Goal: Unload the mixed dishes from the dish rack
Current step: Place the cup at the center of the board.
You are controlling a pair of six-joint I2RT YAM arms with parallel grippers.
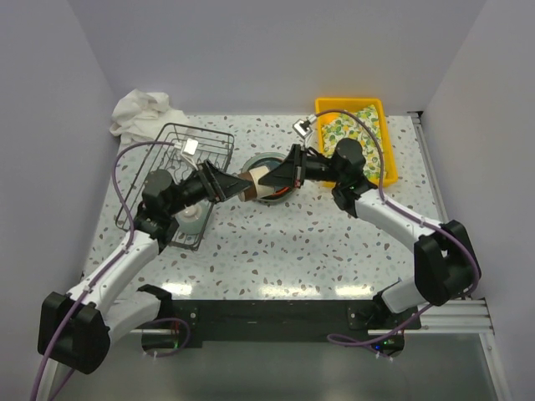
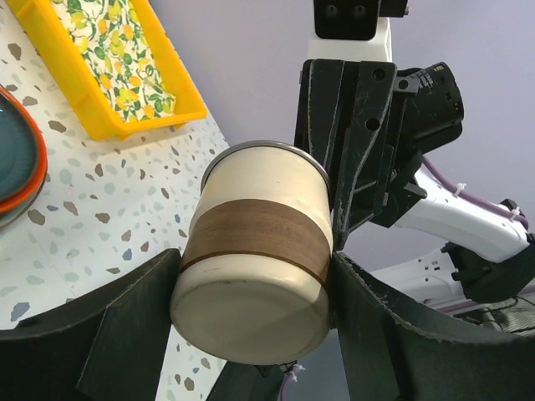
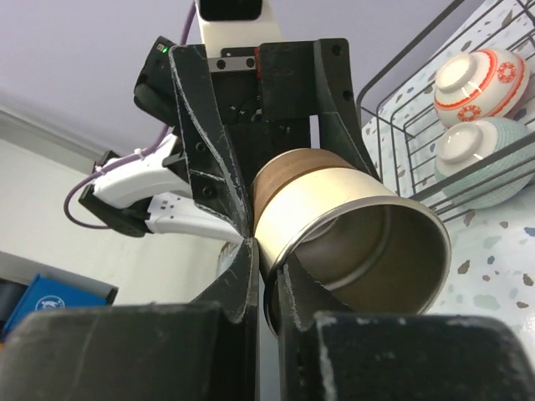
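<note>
Handover in mid-air, just right of the dish rack (image 1: 178,134): the left gripper (image 2: 251,327) clamps the brown-banded cream cup (image 2: 259,251) across its body, the right gripper (image 3: 255,251) pinches its rim, so next the left should release.

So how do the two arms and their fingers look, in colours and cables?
The left arm and the right arm look alike: white shells on the links, bulky black joints, black bases. A purple cable loops along each. The fingers are black, broad and wedge-shaped, with scuffed, whitish edges. A white block sits on each wrist.
</note>
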